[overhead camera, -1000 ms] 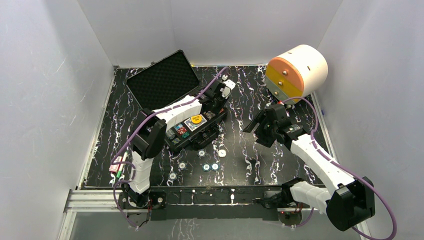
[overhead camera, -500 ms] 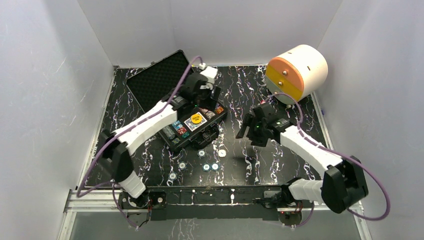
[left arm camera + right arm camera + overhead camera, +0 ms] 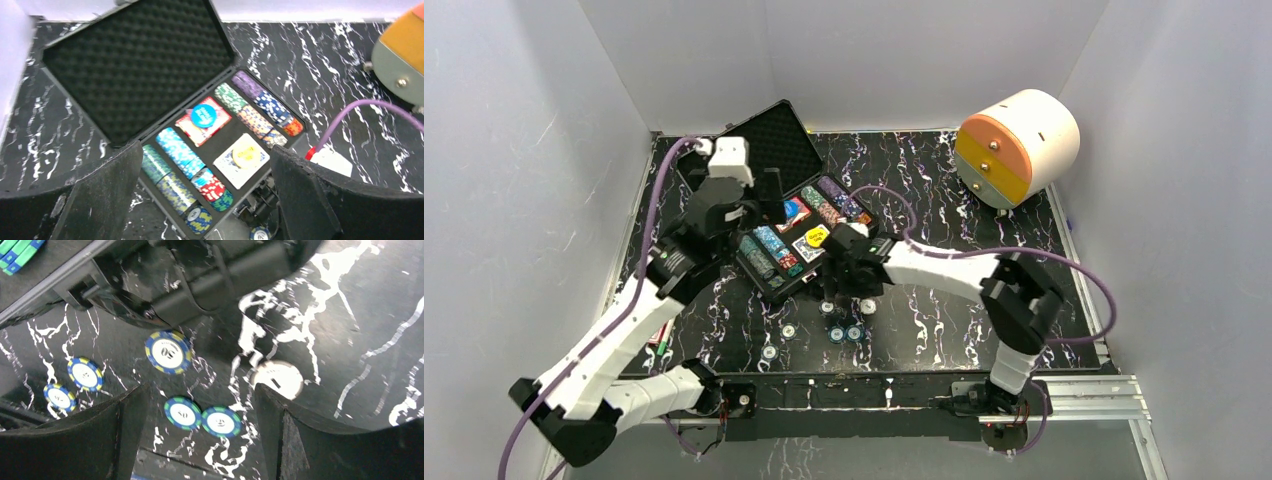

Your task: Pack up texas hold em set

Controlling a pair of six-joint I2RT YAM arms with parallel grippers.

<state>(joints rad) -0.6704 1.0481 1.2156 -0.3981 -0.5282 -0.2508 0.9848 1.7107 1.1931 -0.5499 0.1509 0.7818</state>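
Note:
The black case (image 3: 759, 150) lies open at the table's centre-left, foam lid tilted back. Its tray (image 3: 295, 142) holds rows of multicoloured chips (image 3: 177, 150), a red deck under a blue button (image 3: 203, 115) and a white deck under a yellow button (image 3: 245, 152). My left gripper (image 3: 759, 200) hovers over the case's left side, open and empty (image 3: 205, 165). Several loose chips (image 3: 835, 334) lie in front of the case. My right gripper (image 3: 844, 275) hangs open above them (image 3: 200, 400). Two green-blue chips (image 3: 182, 413) show between its fingers, untouched. A white chip (image 3: 278, 379) lies by its right finger.
A big white cylinder with orange-yellow drawers (image 3: 1016, 145) stands at the back right. The case's handle (image 3: 220, 280) juts toward the loose chips. Small pink and green items (image 3: 659, 330) lie at the table's left edge. White walls close in three sides.
My left arm swung from the case's right side to its left and its jaws opened wide. My right arm moved left from mid-table to the loose chips.

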